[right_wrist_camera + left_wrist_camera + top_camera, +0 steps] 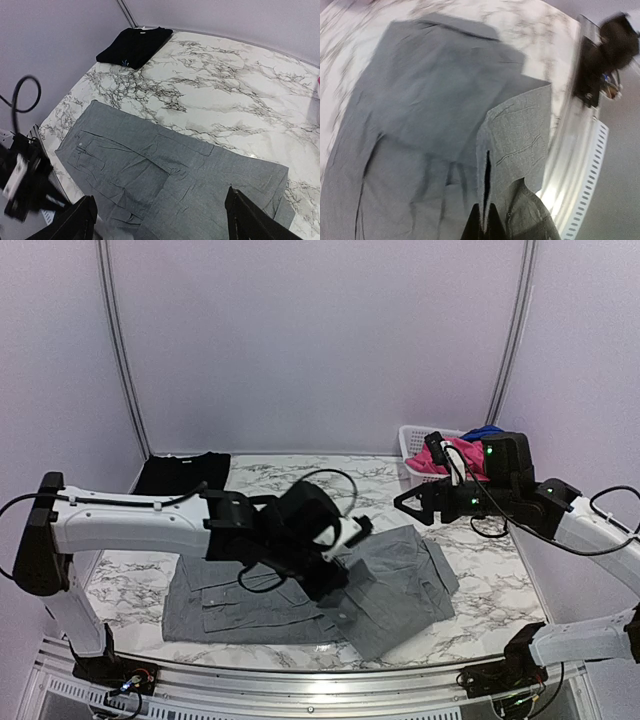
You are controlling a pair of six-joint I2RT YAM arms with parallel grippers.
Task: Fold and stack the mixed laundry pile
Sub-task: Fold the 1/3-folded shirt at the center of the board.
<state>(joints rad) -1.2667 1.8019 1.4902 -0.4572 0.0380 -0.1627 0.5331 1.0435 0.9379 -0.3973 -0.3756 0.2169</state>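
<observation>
From above, the grey shirt lies spread on the marble table (490, 580), one sleeve raised by the left gripper (335, 585) — likely to carry it across for a fold. The right gripper (405, 505) hovers spread and empty near the white basket (410, 440), where a pink piece (455, 455) and a blue piece (483, 430) wait. A black cloth (182, 475) sits folded at the far left corner, probably the stack's start.

Left wrist view: its fingers (472, 227) are pressed together, pinching the shirt's sleeve.

Right wrist view: its fingers (245, 220) stand wide above the shirt — free to pin or smooth.
</observation>
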